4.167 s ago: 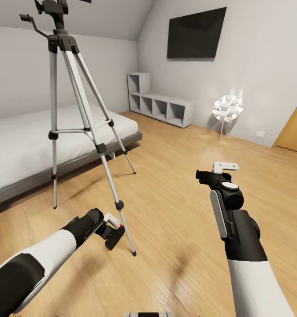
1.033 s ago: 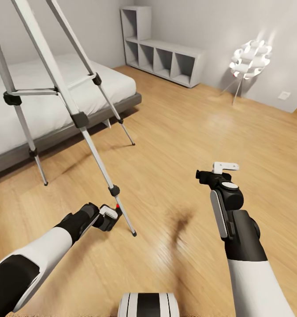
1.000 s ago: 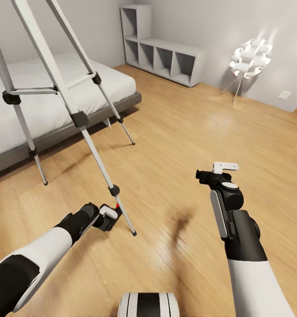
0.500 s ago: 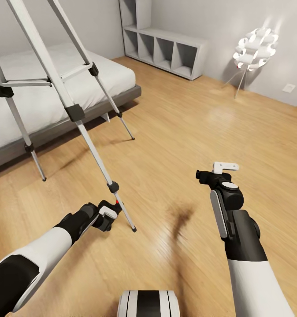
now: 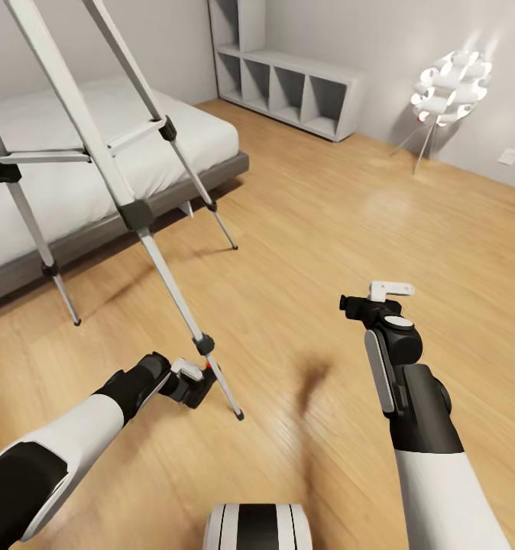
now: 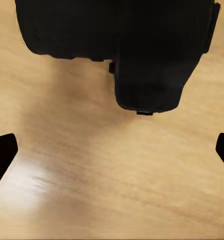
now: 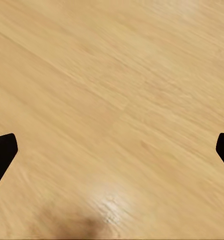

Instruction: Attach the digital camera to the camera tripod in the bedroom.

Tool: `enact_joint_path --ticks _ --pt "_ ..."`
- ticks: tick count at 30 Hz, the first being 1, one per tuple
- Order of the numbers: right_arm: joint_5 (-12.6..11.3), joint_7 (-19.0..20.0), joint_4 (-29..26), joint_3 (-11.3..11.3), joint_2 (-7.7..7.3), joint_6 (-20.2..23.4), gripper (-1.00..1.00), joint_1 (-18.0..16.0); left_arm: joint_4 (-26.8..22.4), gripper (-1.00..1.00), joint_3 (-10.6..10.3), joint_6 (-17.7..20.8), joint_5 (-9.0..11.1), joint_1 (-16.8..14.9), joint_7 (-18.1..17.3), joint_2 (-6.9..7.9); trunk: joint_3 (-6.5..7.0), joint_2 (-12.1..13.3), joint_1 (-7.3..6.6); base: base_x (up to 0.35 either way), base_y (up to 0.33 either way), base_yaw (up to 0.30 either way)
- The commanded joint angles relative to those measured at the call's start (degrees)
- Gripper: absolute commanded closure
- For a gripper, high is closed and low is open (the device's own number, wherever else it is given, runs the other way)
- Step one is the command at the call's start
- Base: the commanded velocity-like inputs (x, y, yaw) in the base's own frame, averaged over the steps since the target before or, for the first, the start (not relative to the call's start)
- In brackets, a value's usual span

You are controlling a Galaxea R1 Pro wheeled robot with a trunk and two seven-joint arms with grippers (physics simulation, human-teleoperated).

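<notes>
The camera tripod (image 5: 112, 164) stands upright on the light wood floor of the bedroom (image 5: 349, 206), silver legs splayed with black joints and feet, two feet just beside the grey bed and the third out in front. The digital camera (image 5: 199, 386), small, black and boxy with a red button, is held low in my left gripper, right against that front leg near its foot.

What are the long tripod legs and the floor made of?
The camera tripod legs look like silvery metal: smooth, pale and shiny, with black joints that might be plastic. The floor looks like light wood planks with a glossy finish, since grain lines and bright reflections show. These are rendered pictures, so this is only how they look.
</notes>
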Motion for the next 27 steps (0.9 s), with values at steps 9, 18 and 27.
enact_joint_path --ticks 9,18,27 --pt "0.0 -0.3 0.0 0.1 -0.01 0.3 -1.00 0.0 0.0 -1.00 -0.3 0.2 0.0 0.0 -0.2 0.05 -0.04 0.0 0.02 0.100 0.048 0.000" --pt "0.0 -0.3 0.0 0.1 -0.07 0.3 -1.00 0.0 0.1 -1.00 -0.3 0.2 -0.1 0.0 -0.2 -0.16 -0.71 -0.1 0.10 0.001 0.001 0.000" --pt "0.0 -0.3 0.0 0.1 -0.07 0.3 -1.00 0.0 0.1 -1.00 -0.5 0.3 -0.1 0.0 -0.2 -0.19 -2.14 -0.1 0.28 0.000 0.000 -0.065"
